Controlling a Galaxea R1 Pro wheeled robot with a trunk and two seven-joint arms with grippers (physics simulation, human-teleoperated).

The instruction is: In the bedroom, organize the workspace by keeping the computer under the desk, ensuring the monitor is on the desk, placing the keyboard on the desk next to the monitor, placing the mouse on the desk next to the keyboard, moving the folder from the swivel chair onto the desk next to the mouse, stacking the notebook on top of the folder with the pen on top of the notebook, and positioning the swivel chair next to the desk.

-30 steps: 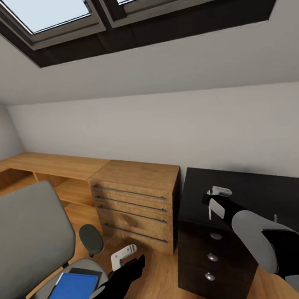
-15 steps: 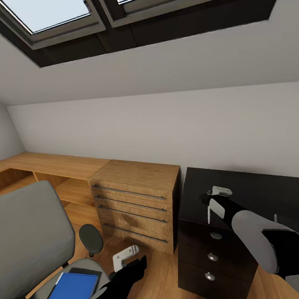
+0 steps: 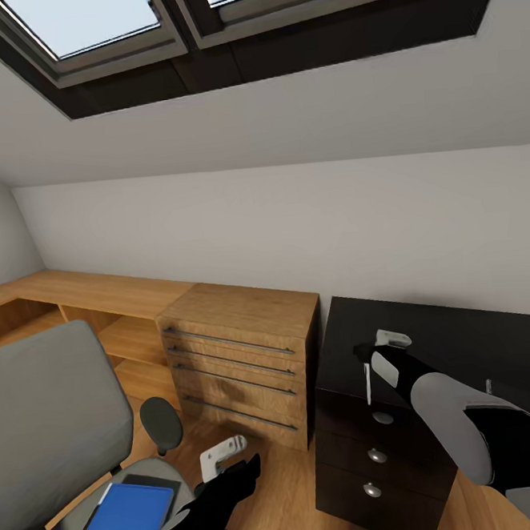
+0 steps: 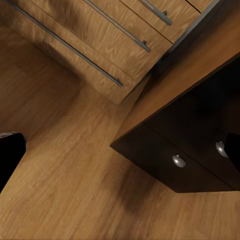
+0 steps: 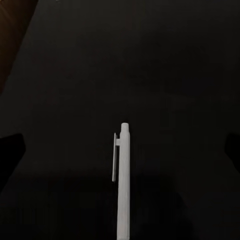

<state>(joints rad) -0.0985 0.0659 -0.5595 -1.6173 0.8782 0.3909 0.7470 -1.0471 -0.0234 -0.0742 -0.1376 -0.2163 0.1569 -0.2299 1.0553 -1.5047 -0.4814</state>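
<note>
R hand (image 3: 379,359) is open over black bench (image 3: 464,336), pen loose beneath it. Folder (image 3: 123,522) (on swivel chair (image 3: 45,413)) lies nearer L hand (image 3: 221,455), whose spread can't be told.

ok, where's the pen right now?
In the head view the pen is loose by the open right gripper, at the left end of the black desk, just right of the wooden drawer chest.
</note>
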